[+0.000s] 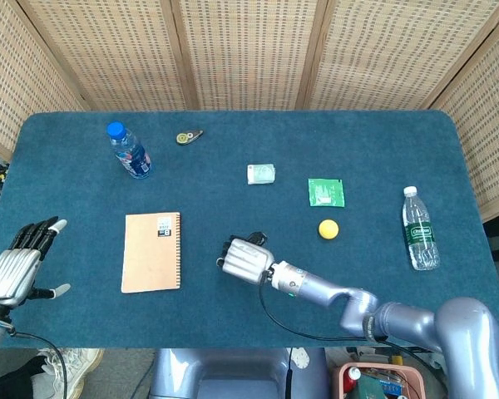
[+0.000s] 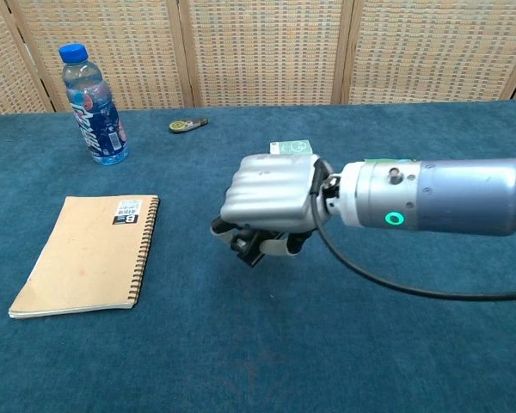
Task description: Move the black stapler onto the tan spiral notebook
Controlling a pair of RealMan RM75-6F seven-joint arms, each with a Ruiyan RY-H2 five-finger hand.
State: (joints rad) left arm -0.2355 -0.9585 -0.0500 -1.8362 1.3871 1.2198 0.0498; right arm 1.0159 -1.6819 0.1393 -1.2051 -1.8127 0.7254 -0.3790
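Chest view shows the right hand [image 2: 271, 205] carried above the blue felt tabletop [image 2: 344, 344], its fingers curled under around a small black stapler [image 2: 251, 247], of which only a dark corner pokes out below the silver knuckles. The tan spiral notebook [image 2: 86, 254] lies flat at about 9 o'clock from the hand, well apart. My worry is the grip: so little of the stapler is visible that I cannot tell how securely it is held, and it might slip or twist out before reaching the notebook, or land half on the wire binding and slide off. A low pass could also nudge the notebook out of place. In the head view the right hand [image 1: 244, 258] covers nearly all of the stapler. The left hand [image 1: 17, 266] hovers at the tabletop's 8 o'clock edge, fingers spread and holding nothing, its arm cut off by the frame
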